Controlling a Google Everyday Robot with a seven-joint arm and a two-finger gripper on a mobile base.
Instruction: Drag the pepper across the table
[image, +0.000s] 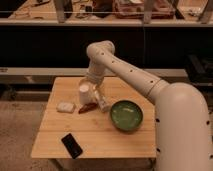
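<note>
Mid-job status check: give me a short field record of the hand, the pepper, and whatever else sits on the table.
hand: open, raised above the table, over the pepper area; contact cannot be told
pepper: lying flat, between the white block and the green bowl
white block: left of the pepper, apart from it
green bowl: upright, right of the hand
black phone: flat, near the front left edge
table: light wooden planks

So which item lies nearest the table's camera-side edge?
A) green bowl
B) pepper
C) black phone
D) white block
C: the black phone lies by the near edge of the table, while the gripper is raised above the pepper area.
</note>
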